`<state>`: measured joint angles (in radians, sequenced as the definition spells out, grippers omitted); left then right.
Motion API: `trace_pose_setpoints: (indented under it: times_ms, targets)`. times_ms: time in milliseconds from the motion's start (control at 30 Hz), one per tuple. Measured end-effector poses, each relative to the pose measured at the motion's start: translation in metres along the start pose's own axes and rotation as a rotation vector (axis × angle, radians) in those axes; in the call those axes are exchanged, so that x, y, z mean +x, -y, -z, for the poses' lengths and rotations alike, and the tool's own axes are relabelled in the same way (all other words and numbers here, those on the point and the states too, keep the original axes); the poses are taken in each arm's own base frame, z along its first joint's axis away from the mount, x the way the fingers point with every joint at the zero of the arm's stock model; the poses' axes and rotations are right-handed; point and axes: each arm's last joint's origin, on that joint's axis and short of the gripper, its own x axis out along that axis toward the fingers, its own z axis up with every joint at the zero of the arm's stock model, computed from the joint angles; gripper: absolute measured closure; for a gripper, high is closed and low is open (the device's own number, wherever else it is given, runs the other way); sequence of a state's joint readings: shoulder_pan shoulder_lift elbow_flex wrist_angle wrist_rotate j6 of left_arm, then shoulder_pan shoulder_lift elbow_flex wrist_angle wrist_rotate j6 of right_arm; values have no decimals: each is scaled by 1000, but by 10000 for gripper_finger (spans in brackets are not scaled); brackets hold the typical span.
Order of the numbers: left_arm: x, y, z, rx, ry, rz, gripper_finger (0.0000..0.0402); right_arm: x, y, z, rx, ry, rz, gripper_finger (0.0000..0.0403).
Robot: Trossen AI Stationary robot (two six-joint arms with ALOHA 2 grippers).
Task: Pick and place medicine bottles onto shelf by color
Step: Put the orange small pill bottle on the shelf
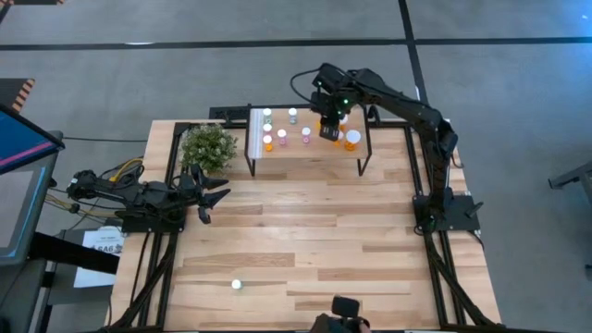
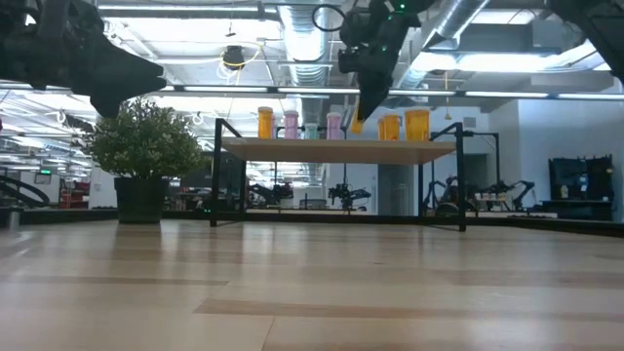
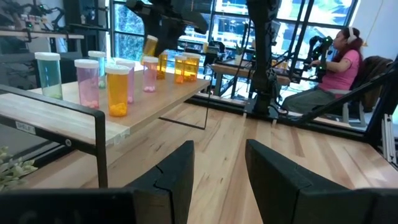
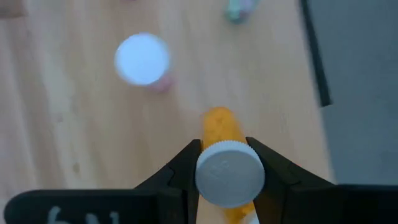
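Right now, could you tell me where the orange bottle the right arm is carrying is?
The orange bottle is clamped in the right gripper, held above the shelf near its right end, between a pink bottle and a larger orange bottle.

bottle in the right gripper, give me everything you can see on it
The orange bottle is a small translucent cylinder with a white ribbed cap, plastic by the look. The right gripper is shut on it just below the cap, one dark finger on each side. It hangs slightly tilted above the shelf, near the right-hand end beside other orange bottles, and its base does not look set down. Contents can't be made out.
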<state>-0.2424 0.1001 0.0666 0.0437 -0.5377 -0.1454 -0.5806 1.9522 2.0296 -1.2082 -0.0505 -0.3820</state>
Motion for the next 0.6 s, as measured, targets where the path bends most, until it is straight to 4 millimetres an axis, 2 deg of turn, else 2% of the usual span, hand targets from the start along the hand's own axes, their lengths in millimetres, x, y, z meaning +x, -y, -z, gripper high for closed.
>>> trace_pose_setpoints:
  times_ms: [200, 600]
  targets:
    - [0, 0, 0, -6, 0, 0, 269, -3, 13, 2, 59, 26, 25, 271]
    - [0, 0, 0, -2, 0, 0, 269, 23, 15, 5, 91, -70, -30, 271]
